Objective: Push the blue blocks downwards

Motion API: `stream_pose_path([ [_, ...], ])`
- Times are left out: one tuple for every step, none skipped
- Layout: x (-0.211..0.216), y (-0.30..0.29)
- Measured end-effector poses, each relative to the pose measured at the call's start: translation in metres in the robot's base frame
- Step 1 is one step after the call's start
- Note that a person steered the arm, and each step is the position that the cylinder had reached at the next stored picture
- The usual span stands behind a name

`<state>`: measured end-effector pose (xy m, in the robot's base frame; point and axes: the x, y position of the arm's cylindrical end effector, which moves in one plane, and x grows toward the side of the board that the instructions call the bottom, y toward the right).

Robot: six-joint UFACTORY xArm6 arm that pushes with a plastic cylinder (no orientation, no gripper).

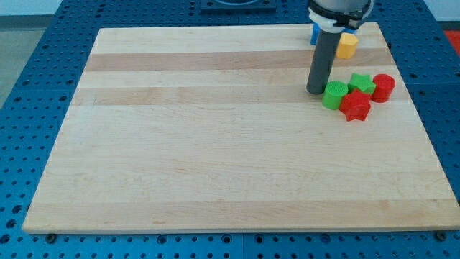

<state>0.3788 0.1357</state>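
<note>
A blue block (314, 34) sits near the board's top right edge, mostly hidden behind my rod; its shape cannot be made out. Part of a second blue block shows just right of my rod. My tip (316, 91) rests on the board below the first blue block, just left of a green round block (334, 95). A yellow block (348, 45) lies to the right of the first blue one.
A cluster lies right of my tip: a green star block (361, 84), a red star block (355, 106) and a red round block (384, 87). The wooden board (215, 144) rests on a blue perforated table (29, 86).
</note>
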Motion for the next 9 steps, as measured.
stream_pose_path([
  [0.0,0.0],
  [-0.001,-0.009],
  [-0.014,-0.027],
  [-0.026,-0.023],
  [-0.039,-0.005],
  [-0.045,0.026],
  [-0.048,0.061],
  [-0.062,0.1],
  [-0.079,0.141],
])
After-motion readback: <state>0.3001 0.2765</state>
